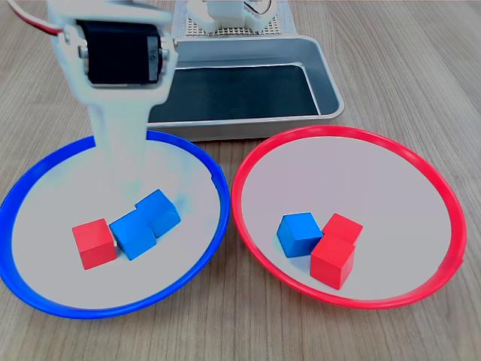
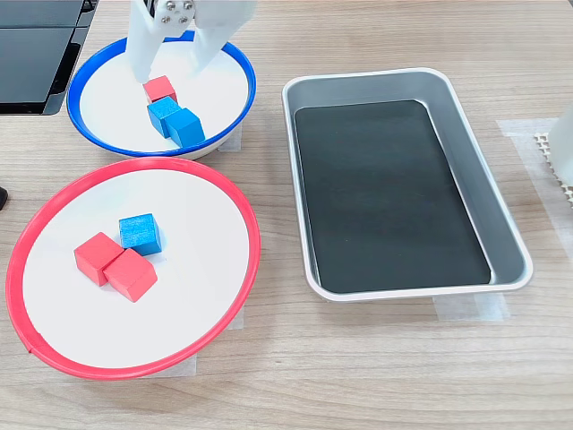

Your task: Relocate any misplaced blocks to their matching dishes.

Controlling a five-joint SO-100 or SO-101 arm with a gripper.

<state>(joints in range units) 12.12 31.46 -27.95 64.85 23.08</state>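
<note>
The blue-rimmed dish (image 1: pixel 197 256) (image 2: pixel 235 107) holds one red block (image 1: pixel 95 243) (image 2: pixel 159 88) and two blue blocks (image 1: pixel 134 234) (image 1: pixel 158 212), which touch each other. On the red-rimmed dish (image 1: pixel 421 263) (image 2: pixel 224 296) lie a blue block (image 1: pixel 299 233) (image 2: pixel 140 234) and two red blocks (image 1: pixel 342 228) (image 1: pixel 332 261), also touching. My gripper (image 2: pixel 170 64) hangs open over the back of the blue-rimmed dish, its two white fingers spread just above the red block. Nothing is between them. In the first exterior view one white finger (image 1: pixel 120 150) reaches down into that dish.
A rectangular metal tray (image 1: pixel 328 90) (image 2: pixel 506 242) with a dark bottom stands beside the dishes. The arm's white base (image 1: pixel 233 15) sits behind the tray. A dark flat device (image 2: pixel 36 54) lies at the second exterior view's top left.
</note>
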